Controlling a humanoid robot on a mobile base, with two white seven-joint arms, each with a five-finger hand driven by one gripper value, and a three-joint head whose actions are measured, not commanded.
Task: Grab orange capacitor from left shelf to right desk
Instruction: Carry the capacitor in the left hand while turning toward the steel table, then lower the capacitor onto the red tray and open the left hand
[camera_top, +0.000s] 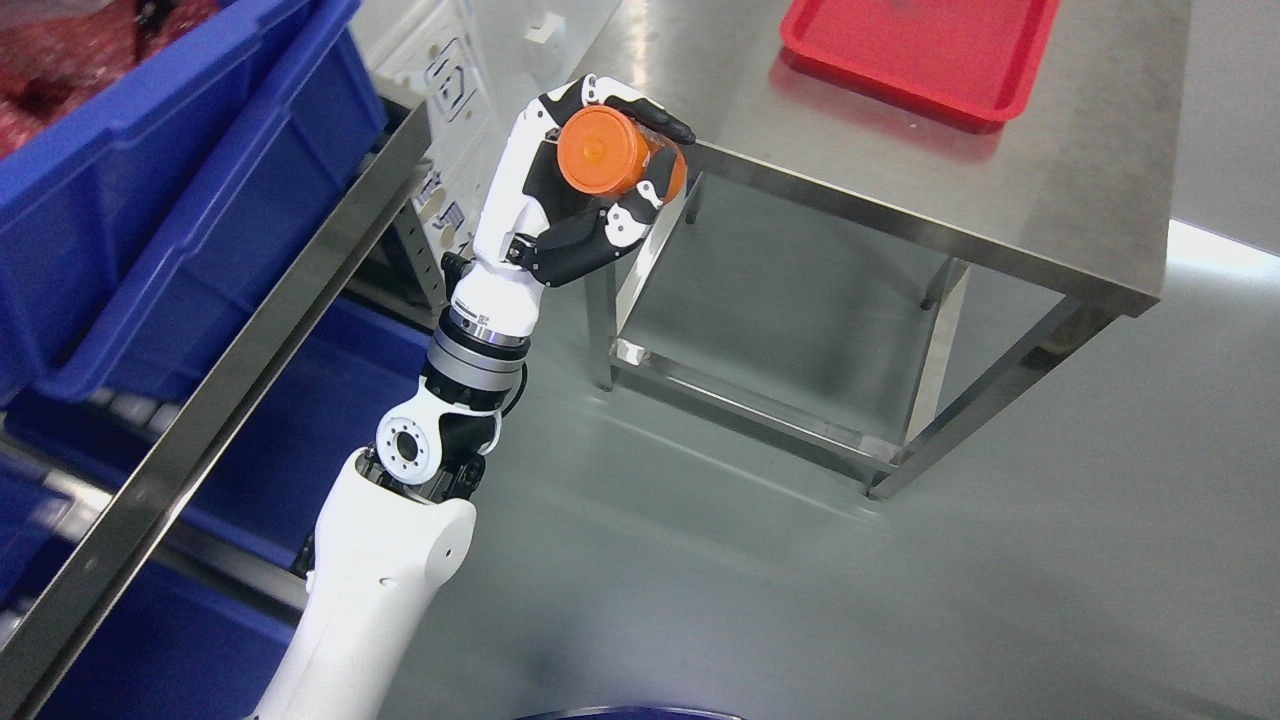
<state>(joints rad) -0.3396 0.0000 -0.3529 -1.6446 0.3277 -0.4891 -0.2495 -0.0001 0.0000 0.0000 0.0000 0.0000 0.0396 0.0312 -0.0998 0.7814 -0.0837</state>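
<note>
My left hand (610, 165) rises from the lower left and is shut on an orange cylindrical capacitor (612, 153). Its flat round end faces the camera. The black fingers (655, 115) wrap over its top and under its bottom. The hand hovers in the air just off the near left corner of the steel desk (900, 170), between the shelf and the desk. The right arm does not show.
A steel shelf rail (250, 330) runs diagonally on the left with blue bins (170, 200) above and below it. A red tray (920, 50) lies on the desk's far part. Grey floor (800, 600) spreads below the desk's open frame.
</note>
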